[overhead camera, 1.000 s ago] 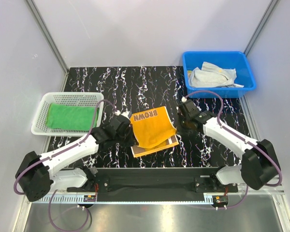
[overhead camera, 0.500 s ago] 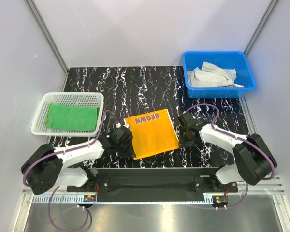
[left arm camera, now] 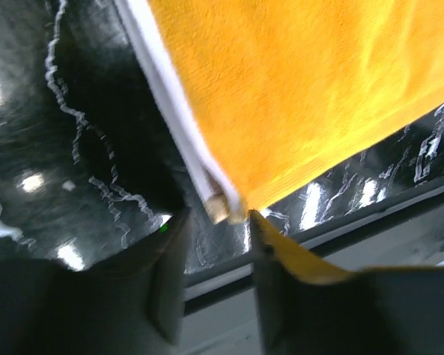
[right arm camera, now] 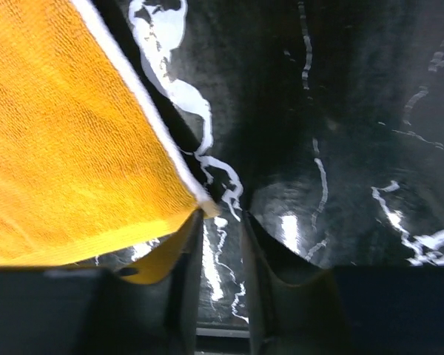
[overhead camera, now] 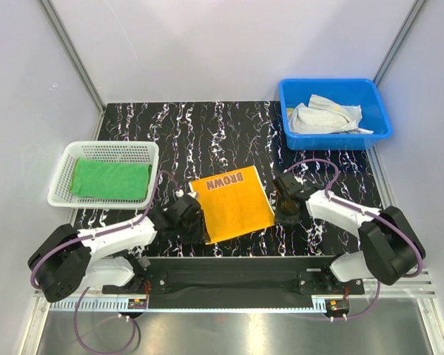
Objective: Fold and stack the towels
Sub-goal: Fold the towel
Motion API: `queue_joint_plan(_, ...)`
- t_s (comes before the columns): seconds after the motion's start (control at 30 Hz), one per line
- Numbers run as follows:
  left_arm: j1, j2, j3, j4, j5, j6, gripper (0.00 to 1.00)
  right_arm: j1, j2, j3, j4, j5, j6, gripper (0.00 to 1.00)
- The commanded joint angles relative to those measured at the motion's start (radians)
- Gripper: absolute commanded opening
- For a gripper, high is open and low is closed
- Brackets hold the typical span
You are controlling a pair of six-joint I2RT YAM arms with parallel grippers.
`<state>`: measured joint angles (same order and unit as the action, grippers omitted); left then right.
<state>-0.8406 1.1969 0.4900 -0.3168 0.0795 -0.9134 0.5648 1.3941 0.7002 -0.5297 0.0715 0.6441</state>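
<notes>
The orange-yellow towel [overhead camera: 233, 203] lies folded flat on the black marbled table, with brown letters along its far edge. My left gripper [overhead camera: 199, 225] is open at its near left corner; in the left wrist view the towel [left arm camera: 303, 89] ends with its white-edged corner just at my open left gripper [left arm camera: 218, 218]. My right gripper [overhead camera: 283, 211] is open at the towel's near right corner; in the right wrist view the towel [right arm camera: 66, 148] touches the left finger of the gripper [right arm camera: 222, 218], and nothing sits between the jaws. A green towel [overhead camera: 109, 180] lies folded in the white basket [overhead camera: 61, 198].
A blue bin [overhead camera: 380, 122] at the back right holds crumpled white and grey cloths [overhead camera: 324, 116]. The white basket stands at the left edge. White walls enclose the table on three sides. A black rail [overhead camera: 229, 272] runs along the near edge.
One second ago both grippers held the towel's edge lifted and folded over. The towel now lies flat, folded in half, and both grippers have let go and sit low at its near corners.
</notes>
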Motion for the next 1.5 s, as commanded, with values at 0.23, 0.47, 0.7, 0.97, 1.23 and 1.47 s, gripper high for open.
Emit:
queue_joint_plan(0.23,0.245,0.122,0.441,-0.252,-0.011,0.338,0.49,-0.003,0.046,0.143,0.028,-0.007,-0.083,0.36)
queue_joint_plan(0.47,0.423,0.358,0.640,-0.291,0.022,0.510,0.45,-0.002,0.158,0.115,0.100,-0.038,-0.081,0.36)
queue_joint_plan(0.7,0.431,0.506,0.794,-0.338,0.017,0.668,0.45,0.044,0.013,-0.052,0.161,-0.130,0.073,0.33)
queue_joint_plan(0.97,0.446,0.604,0.874,-0.361,0.072,0.875,0.45,0.072,-0.139,0.023,0.042,-0.168,0.019,0.43)
queue_joint_plan(1.23,0.482,0.707,0.959,-0.410,0.154,0.953,0.45,0.076,0.024,0.248,0.134,-0.283,-0.127,0.36)
queue_joint_plan(1.47,0.488,0.757,0.960,-0.404,0.160,0.972,0.36,0.190,0.201,0.363,0.269,-0.308,-0.075,0.26)
